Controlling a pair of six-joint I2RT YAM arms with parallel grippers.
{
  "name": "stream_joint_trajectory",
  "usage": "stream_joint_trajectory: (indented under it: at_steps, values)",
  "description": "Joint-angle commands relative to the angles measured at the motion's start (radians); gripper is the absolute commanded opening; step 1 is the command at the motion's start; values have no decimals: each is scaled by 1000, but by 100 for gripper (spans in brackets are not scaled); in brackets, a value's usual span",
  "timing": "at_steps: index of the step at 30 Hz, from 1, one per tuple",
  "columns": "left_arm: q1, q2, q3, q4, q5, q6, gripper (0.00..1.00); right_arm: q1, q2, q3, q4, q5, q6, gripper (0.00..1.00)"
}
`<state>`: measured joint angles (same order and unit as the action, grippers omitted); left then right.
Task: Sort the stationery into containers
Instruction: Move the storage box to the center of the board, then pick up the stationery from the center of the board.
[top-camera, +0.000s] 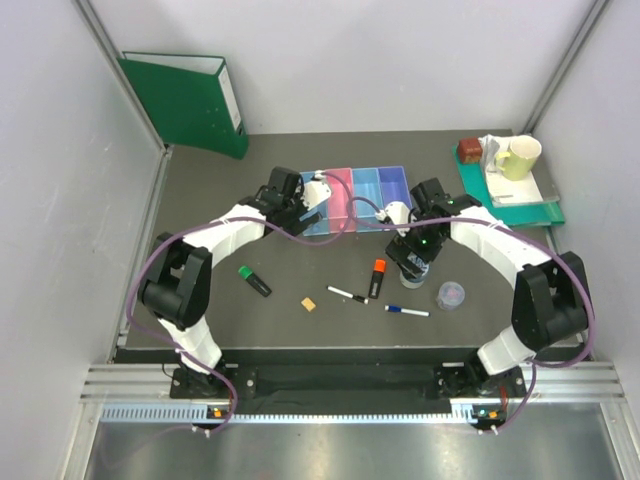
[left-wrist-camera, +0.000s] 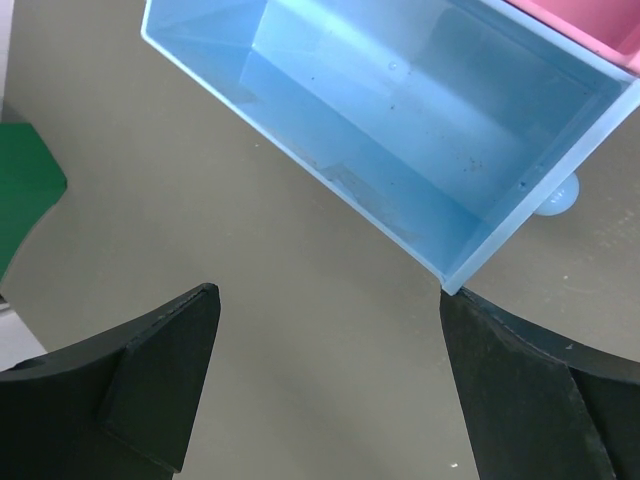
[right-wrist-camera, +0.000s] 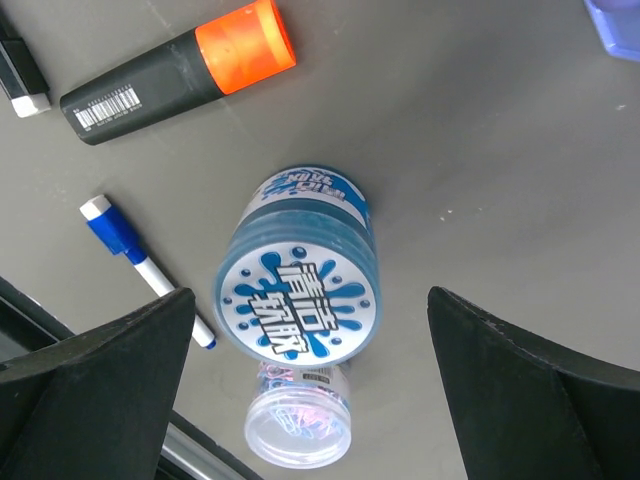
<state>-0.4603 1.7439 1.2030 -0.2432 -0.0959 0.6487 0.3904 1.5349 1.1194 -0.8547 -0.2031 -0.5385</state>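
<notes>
The four joined bins (top-camera: 356, 192) stand at the table's middle back. My left gripper (top-camera: 303, 208) is open and empty, hovering at the near corner of the light blue bin (left-wrist-camera: 400, 130), which is empty. My right gripper (top-camera: 416, 256) is open above the round blue-white tub (right-wrist-camera: 300, 275), with the jaws wide on either side and not touching it. The small clear cup (top-camera: 451, 294), holding paper clips, shows just below the tub in the right wrist view (right-wrist-camera: 300, 425). The orange-capped highlighter (right-wrist-camera: 170, 70), green-capped highlighter (top-camera: 254, 280), tan block (top-camera: 309, 303) and two white pens (top-camera: 347, 294) (top-camera: 407, 310) lie on the table.
A green binder (top-camera: 190, 100) leans at the back left. A teal tray (top-camera: 520, 205) with a yellow-green mug (top-camera: 520, 155) sits at the back right. The pink bin (left-wrist-camera: 590, 20) adjoins the light blue one. White walls enclose the table.
</notes>
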Motion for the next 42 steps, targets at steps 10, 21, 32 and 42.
stream_joint_trajectory:
  at_steps: [10,21,32,42]
  values:
    - [-3,-78,49,0,4,-44,96,22,13,-23,49,19,11,71]
    - [-3,-315,73,-207,5,-69,96,25,-13,-30,59,24,35,24]
    - [-5,-579,-48,-386,62,-54,97,27,-156,62,-1,59,-3,12]
    - [-5,-635,-22,-473,91,-69,97,34,-95,308,-24,113,-37,7]
